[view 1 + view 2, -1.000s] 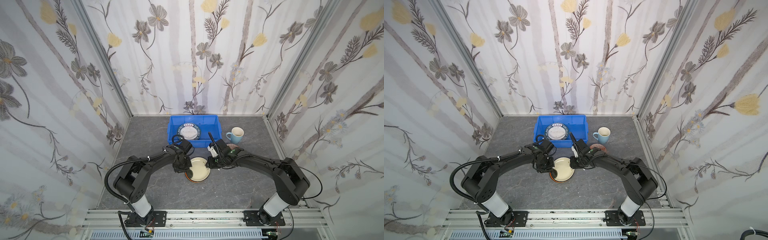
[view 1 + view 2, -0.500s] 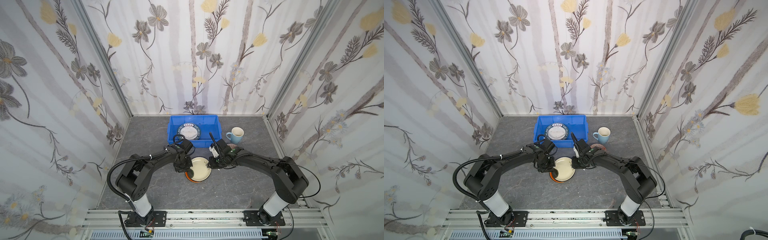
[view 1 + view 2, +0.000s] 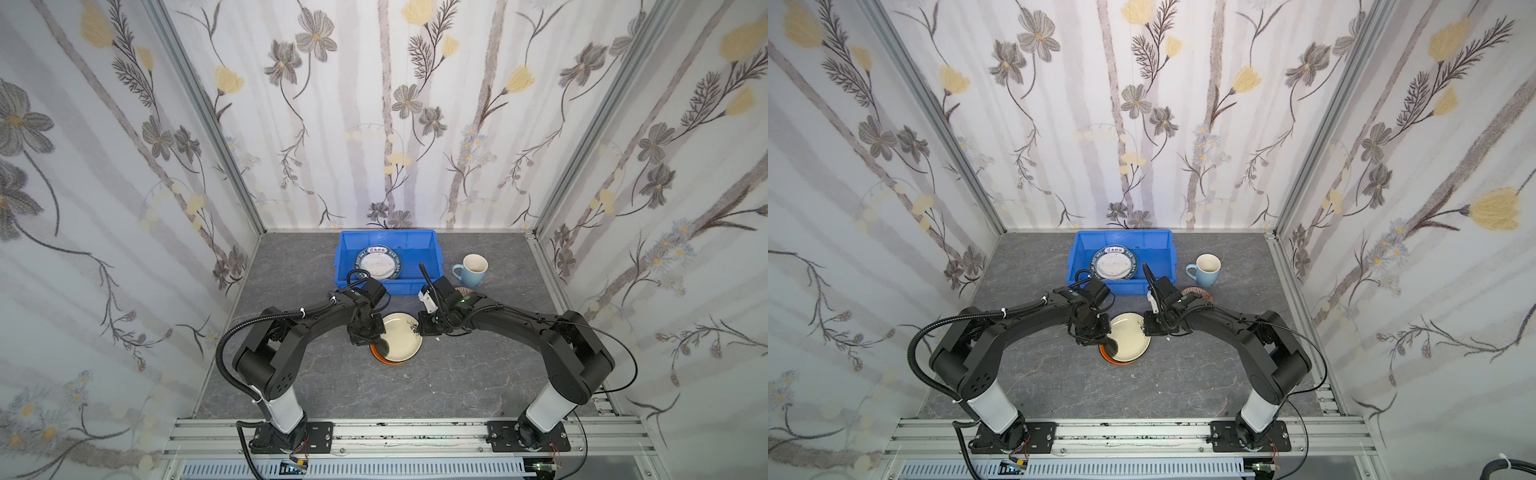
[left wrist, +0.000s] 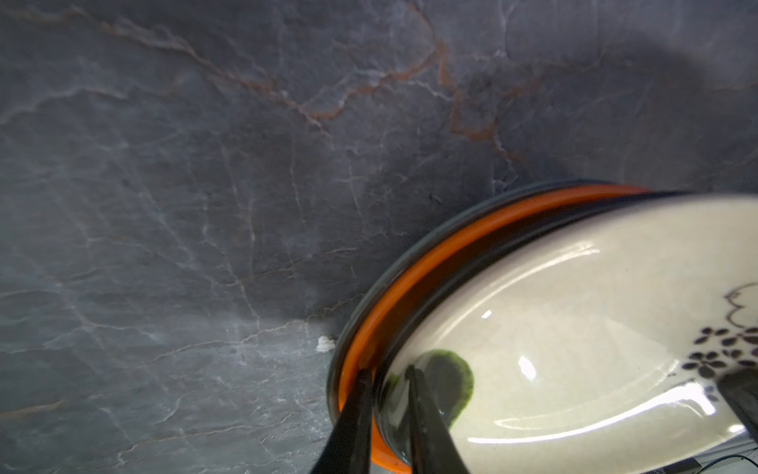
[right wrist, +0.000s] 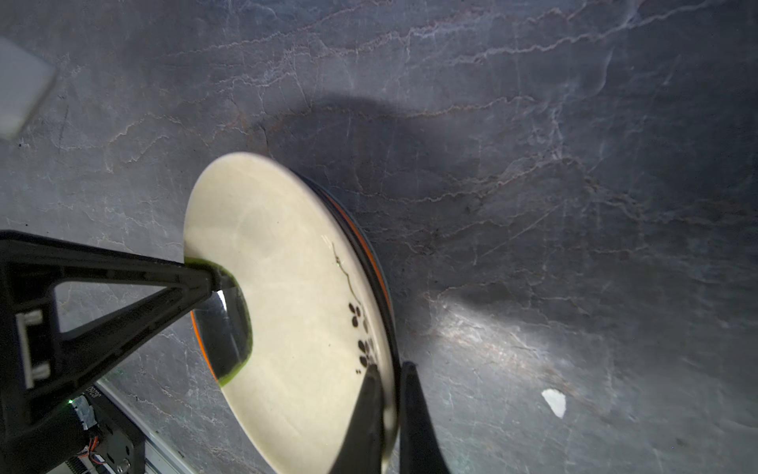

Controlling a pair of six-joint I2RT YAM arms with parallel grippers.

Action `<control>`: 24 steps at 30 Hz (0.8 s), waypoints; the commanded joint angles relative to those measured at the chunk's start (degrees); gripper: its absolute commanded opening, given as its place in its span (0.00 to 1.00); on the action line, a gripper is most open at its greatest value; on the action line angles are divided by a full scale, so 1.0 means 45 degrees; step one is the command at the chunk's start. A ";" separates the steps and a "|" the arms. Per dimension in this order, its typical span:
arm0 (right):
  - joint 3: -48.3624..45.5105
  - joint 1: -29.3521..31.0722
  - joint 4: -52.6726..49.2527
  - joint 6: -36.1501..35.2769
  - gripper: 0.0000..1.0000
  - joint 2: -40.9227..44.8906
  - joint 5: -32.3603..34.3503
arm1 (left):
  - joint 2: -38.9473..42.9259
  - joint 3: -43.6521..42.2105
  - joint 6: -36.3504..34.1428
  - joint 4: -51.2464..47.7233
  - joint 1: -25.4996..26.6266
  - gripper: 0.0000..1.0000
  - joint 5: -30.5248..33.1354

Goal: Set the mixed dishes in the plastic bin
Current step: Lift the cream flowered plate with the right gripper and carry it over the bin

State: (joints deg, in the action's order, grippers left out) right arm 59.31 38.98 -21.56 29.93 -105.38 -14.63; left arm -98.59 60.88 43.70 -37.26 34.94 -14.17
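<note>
The cream plate with a black sprig (image 3: 401,341) (image 3: 1128,341) lies over an orange-rimmed plate (image 3: 384,360) in the middle of the table. My left gripper (image 3: 376,338) (image 4: 389,394) is shut on the cream plate's (image 4: 574,328) left rim, one finger above it and one below, over the orange rim (image 4: 430,262). On the opposite rim, by the sprig, my right gripper (image 3: 422,328) (image 5: 389,381) is shut on the same plate (image 5: 287,307). The blue plastic bin (image 3: 432,257) at the back holds a teal patterned plate (image 3: 378,262).
A pale blue mug (image 3: 471,270) stands right of the bin. Just behind the right wrist a small orange-patterned bowl (image 3: 464,291) is partly hidden. White crumbs (image 3: 405,376) (image 5: 553,402) lie on the grey table. Papered walls close in three sides.
The right gripper's jaws have closed onto the cream plate's right rim. The left gripper keeps its hold on the left rim; the plate has barely moved.
</note>
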 commanded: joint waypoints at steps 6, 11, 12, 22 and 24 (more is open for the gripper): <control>0.0434 -0.0357 0.0190 -0.0286 0.05 0.0311 -0.0588 | 0.0254 0.0921 -0.0487 -0.0419 -0.0024 0.51 0.0687; 0.0985 -0.0514 -0.0103 -0.0457 0.05 0.0398 -0.0747 | 0.0843 0.1904 -0.1098 -0.1211 -0.0323 0.76 0.0765; 0.1117 -0.0523 -0.0159 -0.0465 0.05 0.0410 -0.0772 | 0.0973 0.2090 -0.1188 -0.1338 -0.0465 0.77 0.0710; 0.2609 -0.0763 -0.0567 -0.0567 0.04 0.0311 -0.1299 | 0.2476 0.3295 -0.2037 -0.2512 -0.2825 0.84 0.0246; 0.3146 -0.0848 -0.0721 -0.0595 0.04 0.0217 -0.1371 | 0.2661 0.3502 -0.2205 -0.2624 -0.3429 0.89 0.0111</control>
State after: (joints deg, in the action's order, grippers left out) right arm 71.02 35.46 -24.97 27.94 -104.03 -19.09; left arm -87.72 75.42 35.94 -46.68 21.78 -12.73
